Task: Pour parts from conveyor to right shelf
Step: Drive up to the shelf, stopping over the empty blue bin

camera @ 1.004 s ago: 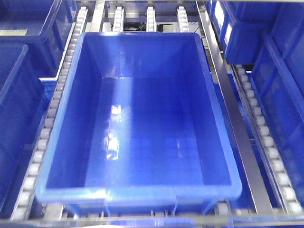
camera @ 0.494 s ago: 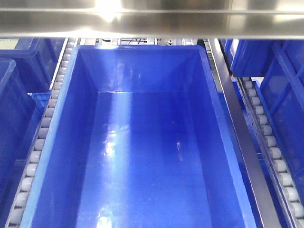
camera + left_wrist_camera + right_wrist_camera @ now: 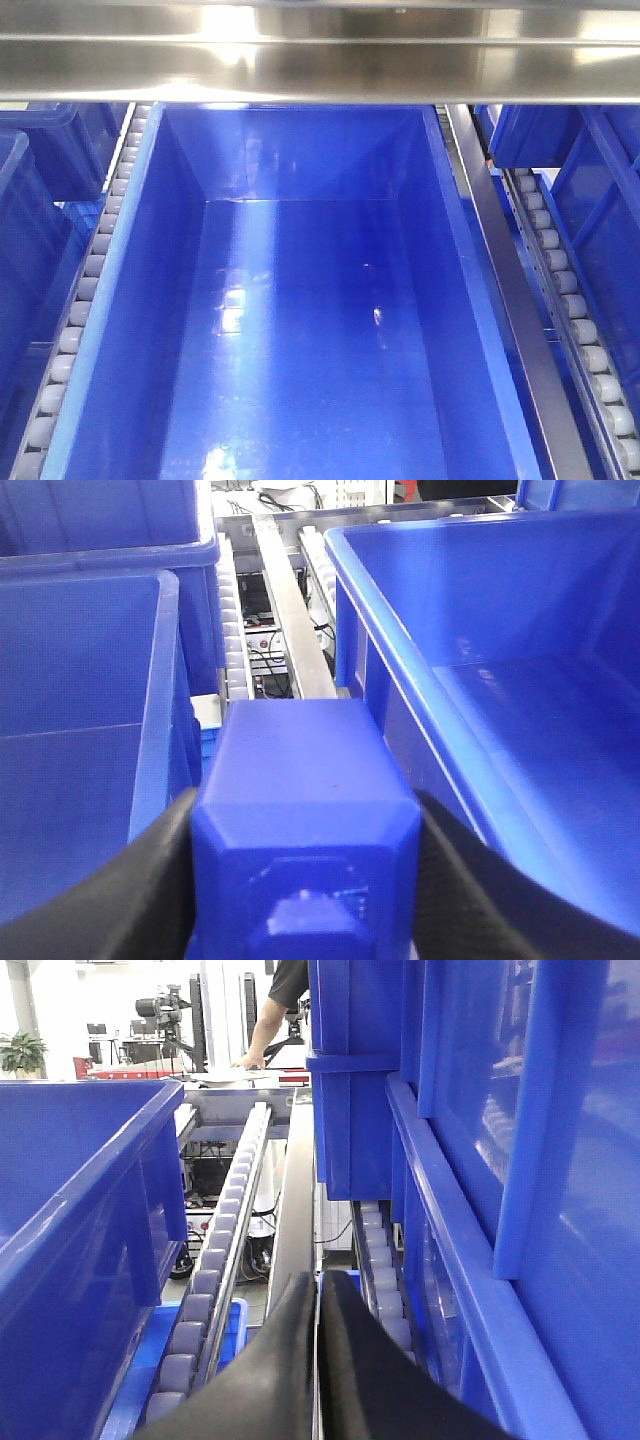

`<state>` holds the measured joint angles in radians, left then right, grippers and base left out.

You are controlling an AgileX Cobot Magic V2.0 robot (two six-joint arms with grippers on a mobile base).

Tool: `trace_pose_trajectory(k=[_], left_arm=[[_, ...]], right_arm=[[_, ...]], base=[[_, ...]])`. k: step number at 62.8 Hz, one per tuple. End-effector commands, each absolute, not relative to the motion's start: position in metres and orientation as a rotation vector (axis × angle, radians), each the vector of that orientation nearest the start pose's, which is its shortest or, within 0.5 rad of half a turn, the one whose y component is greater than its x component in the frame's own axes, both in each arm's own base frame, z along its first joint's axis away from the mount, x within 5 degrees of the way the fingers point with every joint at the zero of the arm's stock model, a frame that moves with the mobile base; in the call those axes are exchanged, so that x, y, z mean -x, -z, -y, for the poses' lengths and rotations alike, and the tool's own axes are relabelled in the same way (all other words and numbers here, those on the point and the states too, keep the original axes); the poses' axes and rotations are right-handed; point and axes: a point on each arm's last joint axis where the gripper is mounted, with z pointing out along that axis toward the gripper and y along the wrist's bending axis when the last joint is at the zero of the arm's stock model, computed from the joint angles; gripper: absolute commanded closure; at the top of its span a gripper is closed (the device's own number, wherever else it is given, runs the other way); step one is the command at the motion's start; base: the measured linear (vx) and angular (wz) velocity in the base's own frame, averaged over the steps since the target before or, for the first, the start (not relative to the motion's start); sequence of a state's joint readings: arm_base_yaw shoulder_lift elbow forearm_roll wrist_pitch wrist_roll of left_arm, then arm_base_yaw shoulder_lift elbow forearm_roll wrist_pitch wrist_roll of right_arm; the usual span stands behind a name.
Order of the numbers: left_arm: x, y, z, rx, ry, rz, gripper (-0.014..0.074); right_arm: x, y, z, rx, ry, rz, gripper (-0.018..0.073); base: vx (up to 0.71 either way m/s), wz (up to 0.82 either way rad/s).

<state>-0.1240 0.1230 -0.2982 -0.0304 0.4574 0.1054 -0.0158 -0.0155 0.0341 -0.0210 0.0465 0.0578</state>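
Note:
In the left wrist view my left gripper (image 3: 305,810) is shut on one of the parts, a blue block (image 3: 305,765), with a black finger (image 3: 120,890) pressed on each side. The block hangs over the steel rail (image 3: 290,610), between two tubs of the right shelf. The large deep tub (image 3: 150,320) fills the front view, and I see nothing inside it. Over on the other arm, my right gripper (image 3: 319,1285) is shut with nothing in it, above a steel rail between roller tracks (image 3: 225,1220). The conveyor is out of view.
A steel crossbar (image 3: 320,50) spans the top of the front view, above the tub. Roller rails (image 3: 85,290) run along both sides of the tub. More blue tubs (image 3: 480,1210) stand close on the right and on the left. A person (image 3: 270,1020) stands far behind.
The front view has moved in closer over the tub. The steel crossbar has come into the top of the frame, and the tub's near rim has dropped out of sight.

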Motion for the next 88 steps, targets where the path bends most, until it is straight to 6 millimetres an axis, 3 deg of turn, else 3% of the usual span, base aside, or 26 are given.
trace_pose_trajectory(k=[1,88], left_arm=[[-0.0503,-0.2801,0.0076,-0.173,0.054,-1.661,0.0602],[-0.0503,-0.2801,0.0076,-0.173,0.054,-1.661,0.0602]], right_arm=[[-0.056,-0.2009,0.0008,-0.033,-0.014,-1.475,0.0569],[-0.056,-0.2008,0.0008,-0.033,-0.014,-1.476,0.0569]], base=[[0.0,0.0],[0.0,0.0]])
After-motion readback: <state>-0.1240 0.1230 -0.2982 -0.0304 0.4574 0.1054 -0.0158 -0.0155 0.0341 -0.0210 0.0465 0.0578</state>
